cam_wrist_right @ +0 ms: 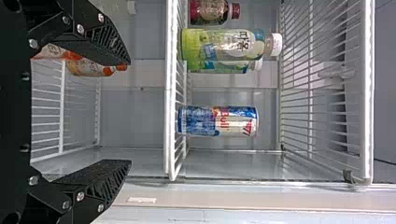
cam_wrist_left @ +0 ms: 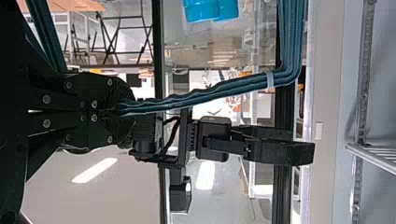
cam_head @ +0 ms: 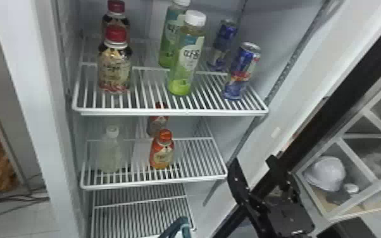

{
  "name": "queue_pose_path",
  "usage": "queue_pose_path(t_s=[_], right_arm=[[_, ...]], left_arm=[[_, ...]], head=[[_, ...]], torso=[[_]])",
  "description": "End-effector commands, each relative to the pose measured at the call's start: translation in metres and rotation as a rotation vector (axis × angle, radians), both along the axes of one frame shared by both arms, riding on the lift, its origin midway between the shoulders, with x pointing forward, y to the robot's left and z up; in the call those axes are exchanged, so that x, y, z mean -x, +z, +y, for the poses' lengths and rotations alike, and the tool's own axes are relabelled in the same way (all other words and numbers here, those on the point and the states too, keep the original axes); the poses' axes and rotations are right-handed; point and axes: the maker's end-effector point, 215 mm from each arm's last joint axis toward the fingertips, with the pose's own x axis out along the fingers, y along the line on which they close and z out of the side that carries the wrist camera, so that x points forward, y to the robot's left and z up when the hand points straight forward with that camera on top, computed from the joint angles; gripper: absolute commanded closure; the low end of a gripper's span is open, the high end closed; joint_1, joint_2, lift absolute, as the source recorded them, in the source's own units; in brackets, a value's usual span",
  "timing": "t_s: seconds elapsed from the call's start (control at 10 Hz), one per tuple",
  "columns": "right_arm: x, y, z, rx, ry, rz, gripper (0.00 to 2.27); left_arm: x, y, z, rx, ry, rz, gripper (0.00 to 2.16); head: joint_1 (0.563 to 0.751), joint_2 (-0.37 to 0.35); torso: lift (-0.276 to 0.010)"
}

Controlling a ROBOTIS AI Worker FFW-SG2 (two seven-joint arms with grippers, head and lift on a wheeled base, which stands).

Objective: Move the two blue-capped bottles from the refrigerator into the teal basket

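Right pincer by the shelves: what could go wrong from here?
The open right pincer is near the middle shelf and might snag its front rail going in. The caps I can make out are white, red or orange, so a wrong bottle, such as the front green bottle, could get picked. The basket handle is clamped in the left pincer; added weight may make it slip.

I hold the teal basket by its handle in my left gripper; the ridged handle runs from the centre left and bends toward the upper right of the frame.
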Motion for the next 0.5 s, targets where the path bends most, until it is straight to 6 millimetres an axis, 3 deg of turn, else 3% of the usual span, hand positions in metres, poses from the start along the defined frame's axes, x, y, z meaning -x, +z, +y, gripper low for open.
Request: queue_pose_path(t_s=[0.0,0.4], right_arm=[[0.0007,-0.0001,-0.0002,0.0,0.0,0.001,0.29],[0.0013,-0.001,-0.0002,0.0,0.0,0.004,0.29]], left_arm=[[0.0009,0.0,0.0,0.0,-0.002,0.001,1.15],[0.0003,-0.0001,0.0001,0.001,0.002,0.003,1.15]], head=[[0.695,-0.35],[0.695,-0.35]], torso=[[-0.136],[-0.136]])
